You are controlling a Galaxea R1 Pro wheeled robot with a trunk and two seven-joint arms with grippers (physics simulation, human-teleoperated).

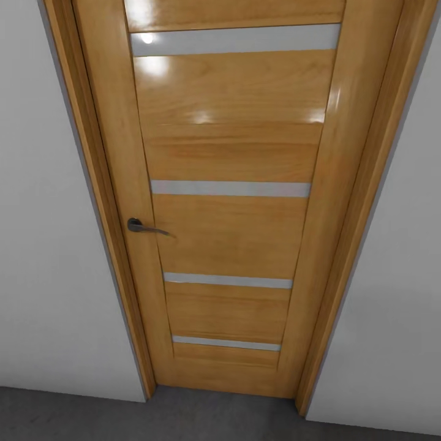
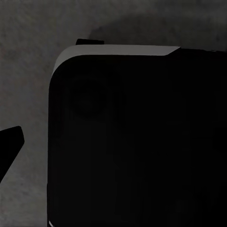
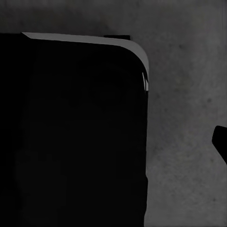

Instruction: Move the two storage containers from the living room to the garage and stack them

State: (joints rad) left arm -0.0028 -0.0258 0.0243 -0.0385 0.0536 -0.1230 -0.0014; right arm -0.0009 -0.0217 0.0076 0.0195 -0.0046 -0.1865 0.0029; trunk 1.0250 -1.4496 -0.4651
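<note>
Jaws cannot be judged open or closed; wooden door [image 1: 229,202] fills frame centre, closed, containers apparently unfetched.

A closed wooden door [image 1: 229,202] fills the centre of the head view and blocks the way ahead, its frame [image 1: 101,202] tight on both sides. A metal lever handle [image 1: 144,228] juts out at the door's middle left. White walls [image 1: 49,245] close off both edges of the frame. A strip of dark grey floor [image 1: 184,416] lies open along the bottom. In each wrist view a black rounded body [image 2: 137,142] covers much of the frame, with bare grey floor beside it.
</note>
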